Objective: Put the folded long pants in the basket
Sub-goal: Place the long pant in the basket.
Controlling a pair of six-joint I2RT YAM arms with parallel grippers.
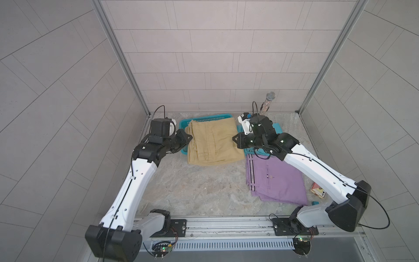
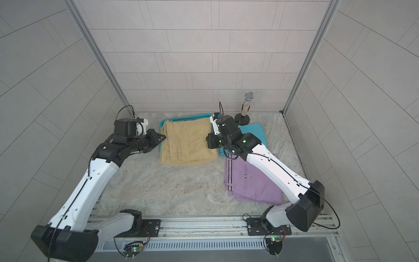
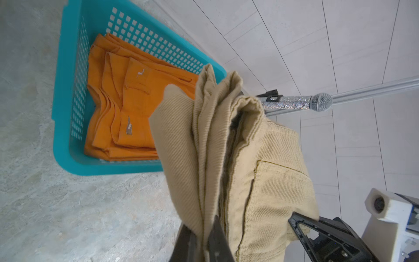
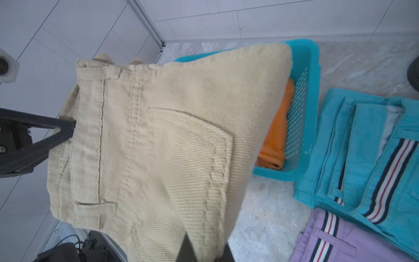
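The tan pants [image 1: 213,140], a ribbed twill square, hang above the teal mesh basket [image 1: 205,116].
The left gripper [image 1: 191,136] and right gripper [image 1: 234,138] each pinch an opposite edge; orange pants [image 3: 127,106] lie flat inside the basket (lilac pants [image 1: 276,179] and turquoise pants [image 4: 362,140], both stripe-banded, rest beside it). Mottled stone-look bench [image 1: 192,192], grey tiled walls [image 1: 215,56].

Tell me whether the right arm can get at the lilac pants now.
Probably not yet: its jaws are shut on the tan pants. Once freed, likely yes; the lilac pants lie mostly uncovered beneath its forearm.
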